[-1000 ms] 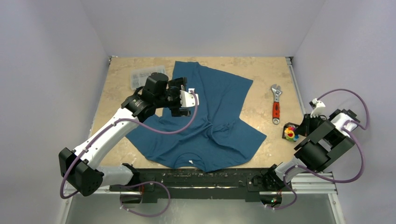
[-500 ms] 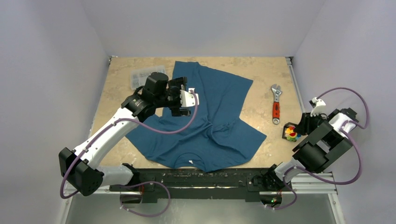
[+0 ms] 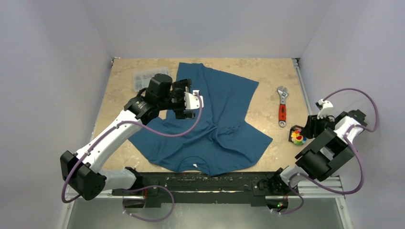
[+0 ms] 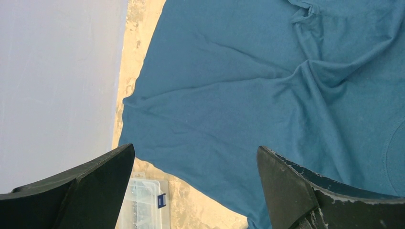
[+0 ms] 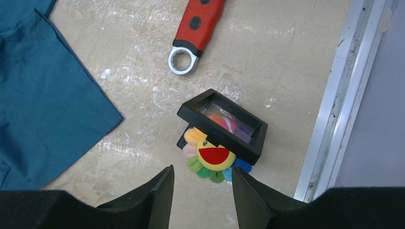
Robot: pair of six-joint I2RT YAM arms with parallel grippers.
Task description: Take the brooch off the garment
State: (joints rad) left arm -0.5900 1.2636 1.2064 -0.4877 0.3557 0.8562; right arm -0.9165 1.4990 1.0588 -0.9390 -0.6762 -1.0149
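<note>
The brooch [image 5: 213,159], a rainbow-petalled flower with a yellow smiling centre, lies on the table at the far right [image 3: 298,139], partly under a black open frame box [image 5: 224,126], apart from the garment. The teal T-shirt [image 3: 215,119] lies crumpled mid-table and fills the left wrist view [image 4: 267,90]. My right gripper [image 5: 203,183] is open and empty, just short of the brooch. My left gripper [image 3: 187,104] is open and empty, held above the shirt's far left part.
A red-handled wrench [image 3: 282,106] lies far right of the shirt, also in the right wrist view [image 5: 193,28]. A clear plastic parts box [image 3: 145,78] sits at the far left corner. A metal rail [image 5: 341,95] runs along the table's right edge.
The right arm has barely moved and is still beside the brooch, but its gripper has opened. The left arm and the shirt have not moved.
</note>
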